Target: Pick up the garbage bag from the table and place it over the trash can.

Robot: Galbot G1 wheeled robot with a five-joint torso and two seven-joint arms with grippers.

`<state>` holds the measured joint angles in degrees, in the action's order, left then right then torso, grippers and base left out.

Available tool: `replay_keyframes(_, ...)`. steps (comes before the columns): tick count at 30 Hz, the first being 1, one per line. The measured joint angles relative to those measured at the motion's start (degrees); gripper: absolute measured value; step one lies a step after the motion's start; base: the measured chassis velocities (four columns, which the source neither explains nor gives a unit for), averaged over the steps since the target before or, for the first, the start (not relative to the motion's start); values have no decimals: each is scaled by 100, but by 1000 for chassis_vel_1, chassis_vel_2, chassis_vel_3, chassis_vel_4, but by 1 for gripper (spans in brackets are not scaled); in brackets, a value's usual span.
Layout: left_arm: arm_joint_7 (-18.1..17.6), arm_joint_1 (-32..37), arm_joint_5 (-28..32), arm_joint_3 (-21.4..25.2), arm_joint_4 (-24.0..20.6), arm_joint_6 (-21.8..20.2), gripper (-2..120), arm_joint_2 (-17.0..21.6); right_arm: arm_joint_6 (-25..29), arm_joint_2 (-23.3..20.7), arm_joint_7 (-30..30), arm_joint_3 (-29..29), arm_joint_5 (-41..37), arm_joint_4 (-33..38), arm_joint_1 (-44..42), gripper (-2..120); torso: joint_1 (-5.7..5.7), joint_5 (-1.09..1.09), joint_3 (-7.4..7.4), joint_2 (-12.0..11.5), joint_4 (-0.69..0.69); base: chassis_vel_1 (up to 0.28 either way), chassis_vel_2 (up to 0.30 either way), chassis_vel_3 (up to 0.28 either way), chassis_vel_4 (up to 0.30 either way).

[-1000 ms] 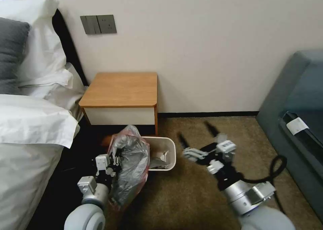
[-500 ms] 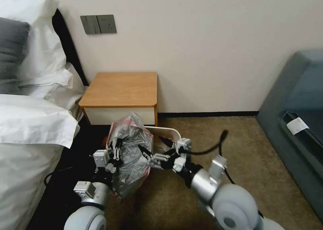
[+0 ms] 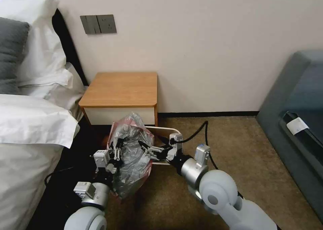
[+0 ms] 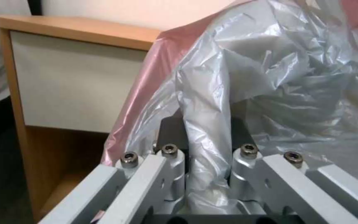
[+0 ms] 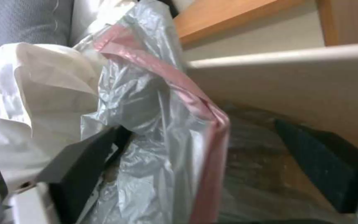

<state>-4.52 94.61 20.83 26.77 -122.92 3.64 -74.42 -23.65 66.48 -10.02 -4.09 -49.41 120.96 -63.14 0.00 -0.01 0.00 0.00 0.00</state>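
The garbage bag, crinkly grey plastic with a pinkish-red rim band, hangs bunched over the left side of the beige trash can on the floor in front of the table. My left gripper is shut on a fold of the garbage bag, pinched between its metal fingers. My right gripper is open at the bag's right edge. Its dark fingers stand on either side of the pink rim band, beside the trash can's wall.
The bed with white linen stands close on the left. A grey sofa fills the right side. Brown carpet lies open between them. A black cable loops from my right wrist.
My right arm swung left from over the carpet to the bag, and its open fingers now straddle the rim band. The left gripper lifted the bag slightly early on and has since held still.
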Motion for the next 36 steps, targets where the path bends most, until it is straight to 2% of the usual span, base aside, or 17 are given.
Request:
replay_keyframes(4, 0, -18, 21, 0, 25, -8, 10, 2, 15, 49, 70, -45, 123, -81, 35, 77, 0, 0, 0, 0, -1, 0, 0, 0, 0)
replay_keyframes(5, 0, -18, 21, 0, 25, -8, 10, 2, 15, 49, 70, -45, 123, -81, 35, 77, 0, 0, 0, 0, -1, 0, 0, 0, 0)
replay_keyframes(8, -5, -17, 50, -23, 57, -5, 10, -6, 49, 51, 116, -59, 219, -102, 21, 64, 0, 0, 0, 0, -1, 0, 0, 0, 0)
replay_keyframes(9, -5, -17, 50, -23, 57, -5, 10, -6, 49, 51, 116, -59, 219, -102, 21, 64, 0, 0, 0, 0, -1, 0, 0, 0, 0)
replay_keyframes(13, -11, -5, 60, -43, 66, -4, 10, -18, 98, 44, 198, -77, 326, -118, -12, 44, 0, 0, 0, 0, 0, 0, 0, 0, 0)
replay_keyframes(14, -11, -5, 60, -43, 66, -4, 10, -18, 98, 44, 198, -77, 326, -118, -12, 44, 0, 0, 0, 0, 0, 0, 0, 0, 0)
replay_keyframes(17, -21, -12, 80, -29, 61, -5, 10, -2, 128, 9, 294, -92, 473, -119, -76, 29, 0, 0, 0, 0, -1, 0, 0, 0, 0)
replay_keyframes(18, -21, -12, 80, -29, 61, -5, 10, -2, 128, 9, 294, -92, 473, -119, -76, 29, 0, 0, 0, 0, -1, 0, 0, 0, 0)
replay_keyframes(22, -32, 28, 87, -5, 45, -5, 10, -13, 179, -25, 372, -93, 596, -119, -154, 12, 0, 1, 0, 0, -1, 0, 0, 0, 0)
replay_keyframes(23, -32, 28, 87, -5, 45, -5, 10, -13, 179, -25, 372, -93, 596, -119, -154, 12, 0, 1, 0, 0, -1, 0, 0, 0, 0)
replay_keyframes(26, -33, 30, 84, -8, 45, -6, 10, -39, 214, -5, 410, -66, 668, -138, -164, 0, 0, 1, 0, 0, 0, 0, 0, 0, 0)
replay_keyframes(36, -30, 27, 74, 23, 172, 45, 10, -59, 345, -64, 497, 61, 891, -7, -254, 0, 0, 1, 0, 0, -1, 0, 0, 0, 0)
